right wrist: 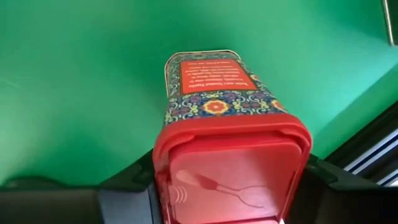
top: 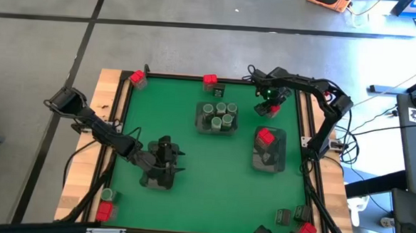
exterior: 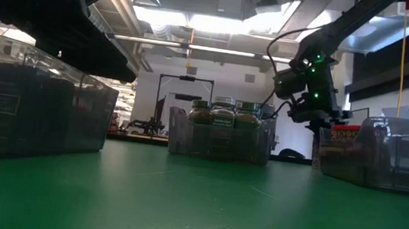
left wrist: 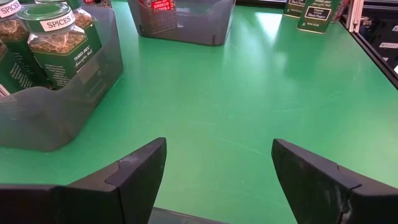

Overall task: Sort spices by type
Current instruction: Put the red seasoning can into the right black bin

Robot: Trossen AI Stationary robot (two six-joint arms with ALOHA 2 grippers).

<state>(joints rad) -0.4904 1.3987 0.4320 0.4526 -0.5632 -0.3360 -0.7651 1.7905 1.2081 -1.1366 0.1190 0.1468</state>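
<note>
A red spice box (right wrist: 217, 99) with a red cap stands near the table's far right corner, with my right gripper (top: 268, 105) shut on it from above. My left gripper (left wrist: 219, 177) hangs open at the near left, above a grey tray (top: 158, 178) holding dark tins. Round green jars (top: 219, 117) stand in the middle tray (top: 202, 125). Another red box (top: 265, 137) stands in the right tray (top: 277, 159). Loose spices stand along the edges: red boxes (top: 136, 78) (top: 210, 79) at the far edge, a jar (top: 107, 194) and a red box (top: 104, 211) at the near left. My right gripper pinches the red box by its red cap (right wrist: 171, 163), one finger on each of the cap's two opposite sides. The fingers point down from above. The box is upright, and its bottom end (right wrist: 202, 57) looks set on the green mat.
Two dark tins (top: 282, 217) and a red box (top: 305, 232) stand at the near right corner. The table's raised dark rim (right wrist: 373, 155) runs close beside the right gripper. Bare green mat (left wrist: 249, 93) lies between the trays.
</note>
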